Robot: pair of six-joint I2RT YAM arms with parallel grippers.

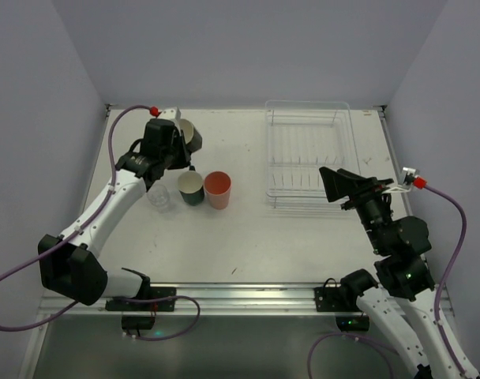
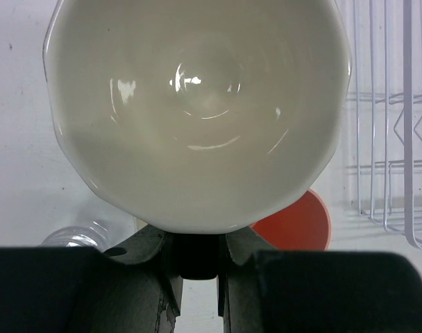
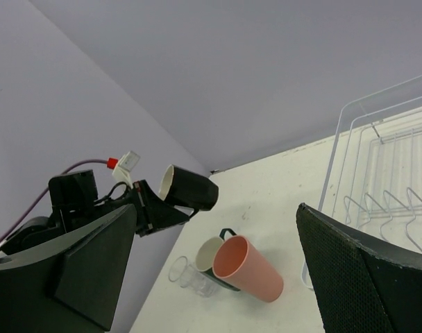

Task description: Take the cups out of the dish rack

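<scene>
My left gripper (image 1: 175, 139) is shut on the handle of a black cup (image 1: 190, 134) with a cream inside, held tilted in the air over the table's far left. In the left wrist view the cup's mouth (image 2: 197, 104) fills the frame above that gripper (image 2: 197, 260). Below it on the table stand a dark teal cup (image 1: 191, 188), a salmon-pink tumbler (image 1: 218, 189) and a clear cup (image 1: 159, 197), close together. The white wire dish rack (image 1: 269, 158) sits far right; I see no cup in it. My right gripper (image 1: 340, 186) hovers open at the rack's near edge, with nothing between its fingers.
The right wrist view shows the rack's rim (image 3: 350, 114) on its right, and the tumbler (image 3: 256, 272), teal cup (image 3: 211, 255) and clear cup (image 3: 187, 274) beyond its open gripper (image 3: 216, 208). Grey walls close the table on three sides.
</scene>
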